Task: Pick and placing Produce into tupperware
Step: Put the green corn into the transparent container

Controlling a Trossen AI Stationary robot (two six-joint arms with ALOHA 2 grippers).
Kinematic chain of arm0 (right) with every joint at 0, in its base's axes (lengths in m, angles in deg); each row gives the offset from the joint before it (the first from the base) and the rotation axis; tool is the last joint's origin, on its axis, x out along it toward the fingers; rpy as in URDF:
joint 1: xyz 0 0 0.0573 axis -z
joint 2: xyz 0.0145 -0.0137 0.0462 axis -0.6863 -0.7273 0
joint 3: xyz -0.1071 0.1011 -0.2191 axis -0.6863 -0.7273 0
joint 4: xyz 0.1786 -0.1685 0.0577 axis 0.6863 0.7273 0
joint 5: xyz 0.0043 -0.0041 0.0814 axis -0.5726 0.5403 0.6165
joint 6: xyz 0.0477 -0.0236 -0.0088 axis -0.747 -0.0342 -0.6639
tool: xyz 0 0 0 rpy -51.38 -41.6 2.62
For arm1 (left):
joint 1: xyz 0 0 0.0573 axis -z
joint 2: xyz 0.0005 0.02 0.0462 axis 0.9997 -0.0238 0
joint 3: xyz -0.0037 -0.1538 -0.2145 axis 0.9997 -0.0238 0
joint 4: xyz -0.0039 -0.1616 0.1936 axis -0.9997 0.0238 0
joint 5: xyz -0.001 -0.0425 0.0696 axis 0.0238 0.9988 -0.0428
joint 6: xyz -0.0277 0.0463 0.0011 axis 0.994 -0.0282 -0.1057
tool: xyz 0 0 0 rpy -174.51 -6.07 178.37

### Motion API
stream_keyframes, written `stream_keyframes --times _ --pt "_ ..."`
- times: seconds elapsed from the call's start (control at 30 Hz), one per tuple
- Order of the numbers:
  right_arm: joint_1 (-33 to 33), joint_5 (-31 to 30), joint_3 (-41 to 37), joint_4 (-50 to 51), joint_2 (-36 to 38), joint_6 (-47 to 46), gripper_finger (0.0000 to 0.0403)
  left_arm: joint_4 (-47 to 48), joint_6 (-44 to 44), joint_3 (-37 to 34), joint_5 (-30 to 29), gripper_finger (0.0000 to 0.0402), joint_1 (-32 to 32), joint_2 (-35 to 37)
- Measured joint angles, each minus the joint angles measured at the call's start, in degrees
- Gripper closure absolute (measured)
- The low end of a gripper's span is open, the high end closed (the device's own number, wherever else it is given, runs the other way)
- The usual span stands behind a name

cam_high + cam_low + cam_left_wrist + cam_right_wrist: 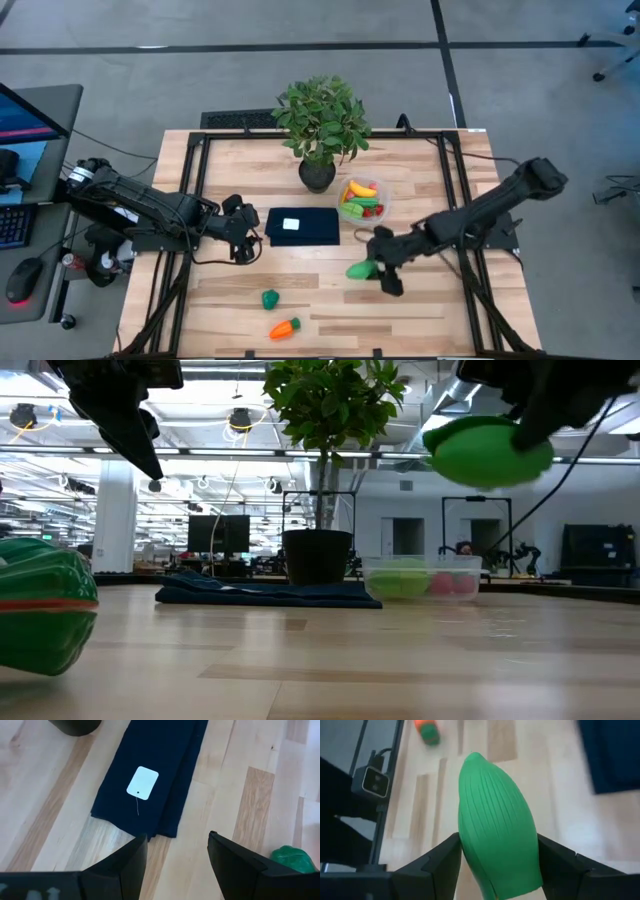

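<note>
The tupperware (363, 198), a round clear bowl, stands right of the plant's pot and holds yellow, green and red produce. My right gripper (376, 266) is shut on a green ribbed produce piece (496, 835) above the table's middle, nearer me than the tupperware. A small green piece (270, 298) and an orange carrot (285, 328) lie on the table near its front edge. My left gripper (243, 230) hangs open with nothing in it, just left of the dark blue cloth (155, 775). My right gripper pinches the green piece between its two fingers at the piece's broad end (470, 855), one finger (445, 857) on each side. The fingers slant down from the table's right side and lie along the piece, whose pointed tip (474, 756) sticks out ahead of them. It hangs clear of the table (488, 452).
A leafy potted plant (320, 125) stands at the far middle, just left of the tupperware. The dark blue cloth with a white label (302, 226) lies between the two grippers. In the low view a large green piece with a red stripe (40, 605) shows close at the near left.
</note>
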State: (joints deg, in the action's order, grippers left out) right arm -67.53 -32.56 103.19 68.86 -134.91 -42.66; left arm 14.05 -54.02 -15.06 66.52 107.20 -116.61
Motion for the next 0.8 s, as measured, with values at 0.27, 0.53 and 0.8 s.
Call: stream_keyframes --times 0.27,0.53,0.8 --pt "6.21 -1.78 0.04 7.64 11.62 1.14 0.0183 -0.04 -0.4 0.0 -1.48 0.0205 0.0 0.0" --pt "12.43 -4.08 0.07 13.82 19.92 3.78 0.0184 -0.04 -0.51 0.0 -2.73 0.0205 0.0 0.0" --pt "18.11 -7.89 0.09 20.75 23.96 8.03 0.0184 -0.5 -0.81 0.0 -5.17 0.0205 0.0 0.0"
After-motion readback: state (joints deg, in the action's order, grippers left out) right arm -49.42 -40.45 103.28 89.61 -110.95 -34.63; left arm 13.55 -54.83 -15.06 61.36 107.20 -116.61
